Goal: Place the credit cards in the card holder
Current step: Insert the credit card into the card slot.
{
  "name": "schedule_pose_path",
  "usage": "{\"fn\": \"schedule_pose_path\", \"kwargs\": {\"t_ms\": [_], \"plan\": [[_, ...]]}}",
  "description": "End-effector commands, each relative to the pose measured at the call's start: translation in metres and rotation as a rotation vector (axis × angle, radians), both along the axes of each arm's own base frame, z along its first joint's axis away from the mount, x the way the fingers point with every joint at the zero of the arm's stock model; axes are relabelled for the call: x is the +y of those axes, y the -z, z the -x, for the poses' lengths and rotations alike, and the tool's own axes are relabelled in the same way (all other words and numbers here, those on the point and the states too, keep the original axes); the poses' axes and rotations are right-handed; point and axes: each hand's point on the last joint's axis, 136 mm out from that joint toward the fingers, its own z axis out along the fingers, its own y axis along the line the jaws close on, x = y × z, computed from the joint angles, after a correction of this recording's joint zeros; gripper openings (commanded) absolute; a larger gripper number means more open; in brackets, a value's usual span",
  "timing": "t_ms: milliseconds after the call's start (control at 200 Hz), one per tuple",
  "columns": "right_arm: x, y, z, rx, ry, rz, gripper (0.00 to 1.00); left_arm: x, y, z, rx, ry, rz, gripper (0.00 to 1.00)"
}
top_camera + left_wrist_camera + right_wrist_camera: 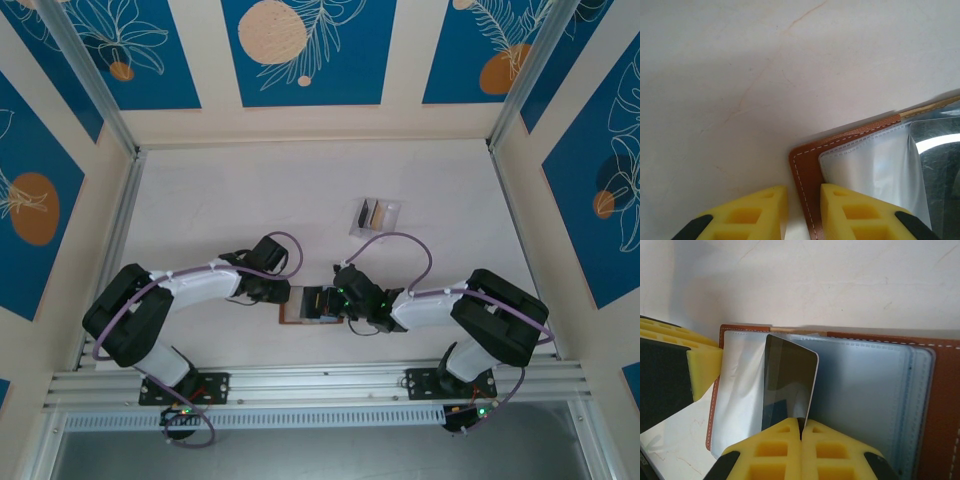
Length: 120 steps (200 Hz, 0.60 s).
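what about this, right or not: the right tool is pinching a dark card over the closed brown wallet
Not quite. The wallet is open, not closed: the right wrist view shows its clear sleeves laid bare. The rest holds: the right tool is pinching a dark card over it.

Bright, even overhead light leaves only soft, faint shadows on the bench (300, 190). Both wrist views look greyish, and glare streaks the clear sleeves of the card holder (807, 165).
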Motion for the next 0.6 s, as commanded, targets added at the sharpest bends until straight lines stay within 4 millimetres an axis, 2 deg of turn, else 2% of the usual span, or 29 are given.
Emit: {"fn": "schedule_pose_path", "kwargs": {"t_ms": [0,340,595], "plan": [[-0.0264,0.0395,0.0298,0.121,-0.072,0.162,0.00,0.0074,0.0327,0.0264,0.101,0.036,-0.052,0.24],[-0.0357,0.0434,0.0329,0.172,-0.067,0.197,0.00,0.0075,0.0339,0.0271,0.105,0.034,-0.054,0.23],[-0.0336,0.0363,0.0340,0.189,-0.099,0.209,0.00,0.0068,0.0336,0.0263,0.104,0.033,-0.053,0.23]]}}
